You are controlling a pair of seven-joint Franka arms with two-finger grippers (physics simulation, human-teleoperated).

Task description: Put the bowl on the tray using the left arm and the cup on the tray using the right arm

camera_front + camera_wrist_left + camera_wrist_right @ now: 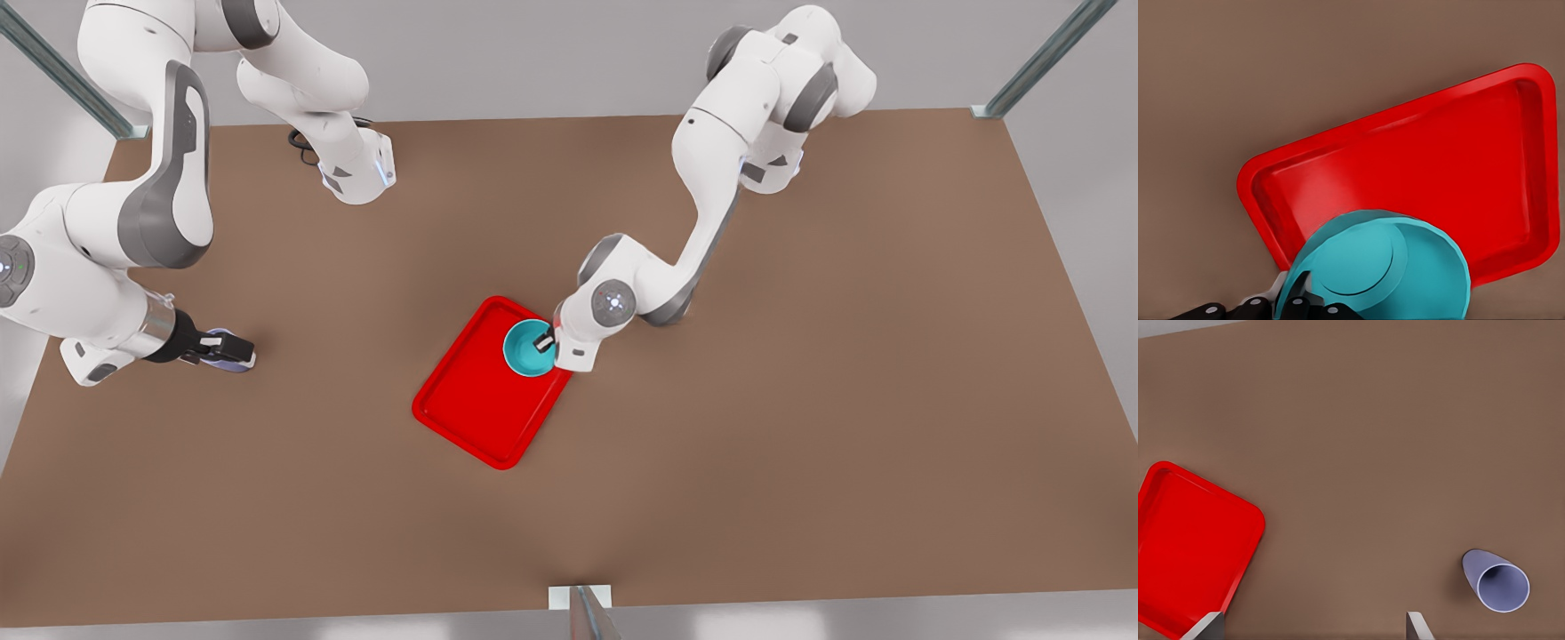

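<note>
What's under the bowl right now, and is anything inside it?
The red tray lies under the bowl, which the left gripper holds by its rim. Inside, just one gripper finger. The tray floor beneath the bowl is covered, so contact is unclear.

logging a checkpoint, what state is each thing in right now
bowl: gripped at its rim, over one end of the tray
tray: flat on the table, no cup on it
cup: on the table, off the tray, not gripped
left pincer: shut on the bowl
right pincer: open, well above the table and the cup
</note>
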